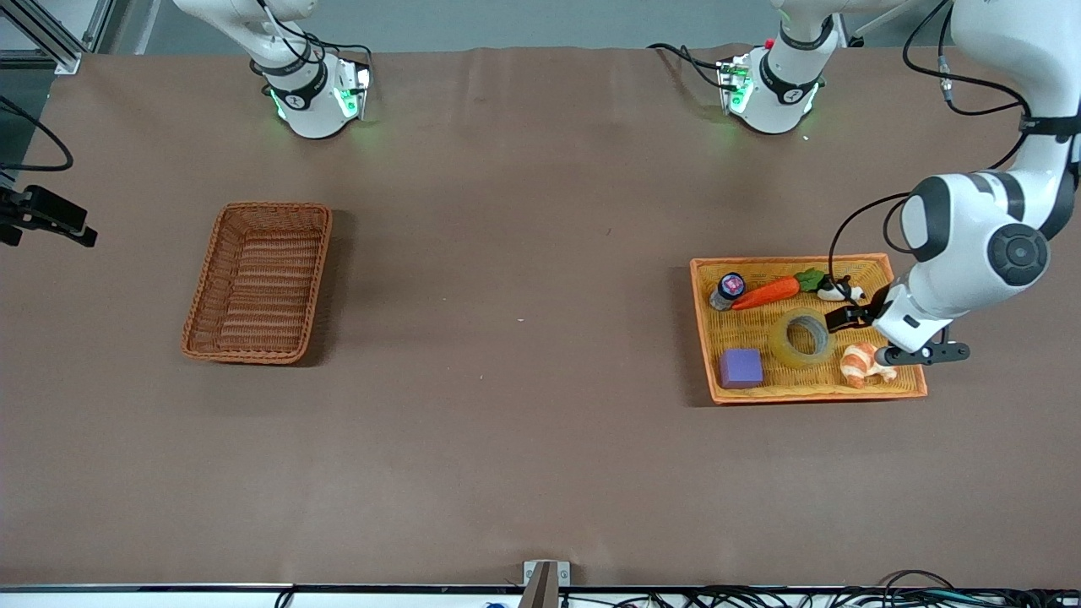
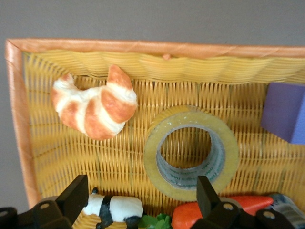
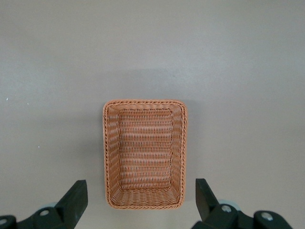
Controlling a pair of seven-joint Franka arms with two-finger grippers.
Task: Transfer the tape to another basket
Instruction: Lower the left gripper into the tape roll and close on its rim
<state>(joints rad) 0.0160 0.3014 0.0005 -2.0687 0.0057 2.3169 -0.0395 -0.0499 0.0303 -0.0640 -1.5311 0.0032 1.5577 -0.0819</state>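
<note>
Front view, table scene ordered from the camera outward. Nearest in the orange-yellow tray [image 1: 878, 263], at the left arm's end of the table, lie a purple block [image 1: 741, 368] and a toy croissant [image 1: 861, 363]. The tape [image 1: 801, 338] lies flat on the tray floor between them and slightly farther from the camera, its centre hole facing up. Farther still sit a toy carrot [image 1: 768, 292], a small jar with a dark lid [image 1: 728, 290] and a black-and-white toy [image 1: 840, 292].

The left gripper [image 1: 855, 317] hangs over the tray just beside the tape, toward the tray's end wall. Its jaws stand as wide apart as they go, with nothing between them and no contact with the tape. In the left wrist view the two black fingertips [image 2: 207, 192] frame part of the tape [image 2: 191, 151], with the croissant [image 2: 95, 107] beside it. The carrot, the block and the black-and-white toy are cut off by the edges of that view, and the jar's label cannot be read.

The reddish-brown basket [image 1: 258, 283] stands toward the right arm's end of the table, well apart from the tray, with nothing in it.

The right arm waits. Its gripper fingers show at the left edge of the front view. In the right wrist view the right gripper [image 3: 141, 195] hangs high over the basket [image 3: 145, 153], jaws fully spread and holding nothing.
</note>
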